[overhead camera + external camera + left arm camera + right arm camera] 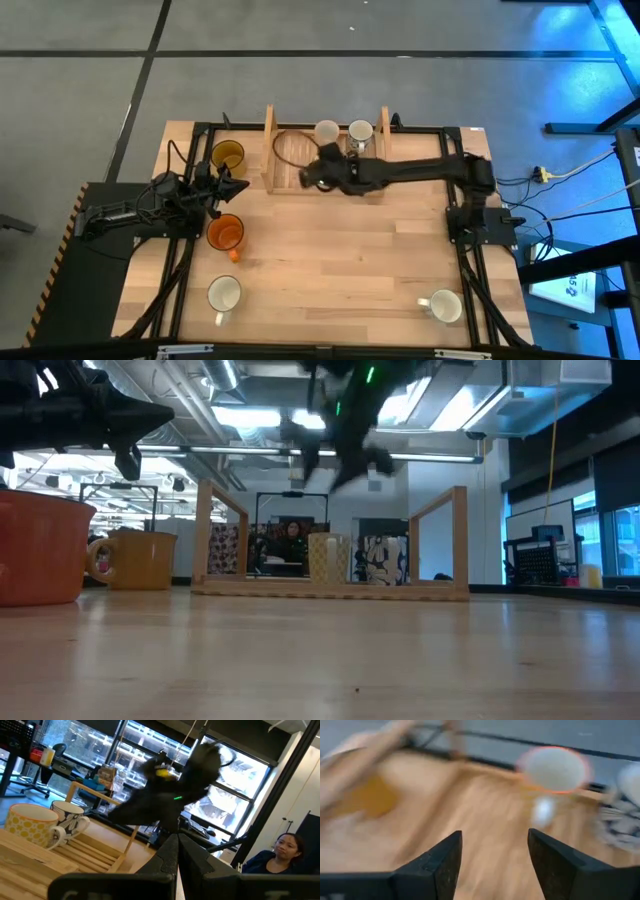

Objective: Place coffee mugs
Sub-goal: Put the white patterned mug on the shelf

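Two cream mugs, one yellow-dotted and one dark-patterned, stand upright on the slatted wooden tray at the table's far middle. They also show in the left wrist view. The amber mug, the orange mug and two white mugs stand on the table. My right gripper is open and empty, raised over the tray's near part. My left gripper is shut and empty, hovering between the amber and orange mugs.
The tray's two upright side boards flank its mugs. A dark ring-shaped cable on my right arm sticks out above the tray's left half. A person sits beyond the table. Bare wood spans the table's middle and near part.
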Controlling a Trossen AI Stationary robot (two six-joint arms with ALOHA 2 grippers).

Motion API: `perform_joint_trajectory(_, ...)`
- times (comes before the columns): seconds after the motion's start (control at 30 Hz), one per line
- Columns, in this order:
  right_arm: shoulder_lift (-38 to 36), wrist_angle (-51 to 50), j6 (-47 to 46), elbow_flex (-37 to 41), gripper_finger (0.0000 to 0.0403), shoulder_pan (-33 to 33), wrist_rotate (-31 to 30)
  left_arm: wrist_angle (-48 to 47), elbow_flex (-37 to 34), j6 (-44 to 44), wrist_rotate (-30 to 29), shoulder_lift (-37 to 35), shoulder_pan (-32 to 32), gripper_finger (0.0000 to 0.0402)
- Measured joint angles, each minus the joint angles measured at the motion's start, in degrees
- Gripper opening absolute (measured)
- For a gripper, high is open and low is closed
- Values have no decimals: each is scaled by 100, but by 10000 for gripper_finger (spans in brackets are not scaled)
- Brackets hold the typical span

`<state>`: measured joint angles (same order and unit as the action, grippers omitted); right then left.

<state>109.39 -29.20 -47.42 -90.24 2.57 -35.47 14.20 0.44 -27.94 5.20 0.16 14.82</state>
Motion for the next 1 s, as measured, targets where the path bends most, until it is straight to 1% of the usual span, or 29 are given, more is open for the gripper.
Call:
perform_joint_trajectory(0.13,-507,-152,817,-4,199,-702,1163,-2,1,-41,31,0,-1,4)
perform_joint_trajectory(0.23,-626,-203,1014,-5,192,-1343,1855,-2,-1,-46,42,-1,0,4)
perform_joint_trajectory(0.33,-628,-226,665,-4,185,-1943,2300,-20,-1,-46,49,-2,1,4)
perform_joint_trajectory(0.47,-628,-472,-316,-4,175,-2627,2727,-22,0,-49,53,-1,-1,4)
perform_joint_trajectory(0.67,-698,-744,-1789,0,166,-3680,3002,-55,-1,-54,51,0,-1,4)
perform_joint_trajectory(0.73,-723,-852,-2265,-2,165,-4057,2928,-57,0,-95,48,-2,-1,4)
perform_joint_trajectory(0.87,-735,-1436,-3403,0,165,-4790,2638,-69,-1,-195,31,-1,0,4)
perform_joint_trajectory(1.0,-735,-1997,-4655,0,165,-5410,2606,-68,-1,-210,30,-2,-1,4)
